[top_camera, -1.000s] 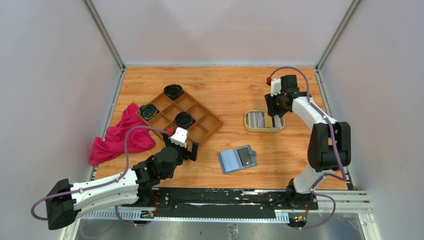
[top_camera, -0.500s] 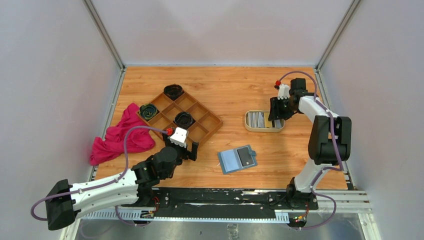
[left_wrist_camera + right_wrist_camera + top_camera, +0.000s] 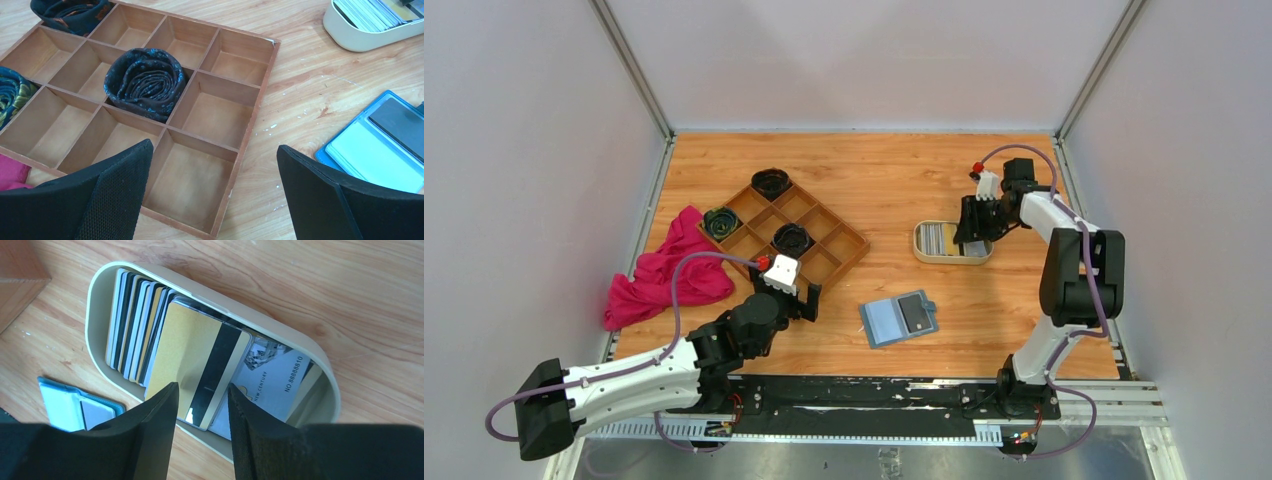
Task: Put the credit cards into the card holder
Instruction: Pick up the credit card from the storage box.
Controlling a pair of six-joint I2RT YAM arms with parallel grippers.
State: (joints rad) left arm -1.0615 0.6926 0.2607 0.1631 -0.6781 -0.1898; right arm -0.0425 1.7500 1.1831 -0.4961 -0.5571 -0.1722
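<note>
My right pincer (image 3: 202,388) hangs over the cream oval tray (image 3: 280,330) at the far right of the table (image 3: 874,180), its two fingers a little apart above a gold card (image 3: 192,347) with a black stripe; I cannot tell whether they touch it. The other credit cards (image 3: 131,325) stand stacked on edge in that tray. The teal card holder (image 3: 886,322) lies open near the table's front, a dark card (image 3: 914,312) on it. My left pincer (image 3: 214,146), fingers wide apart and empty, hovers by the wooden compartment tray (image 3: 250,125)
</note>
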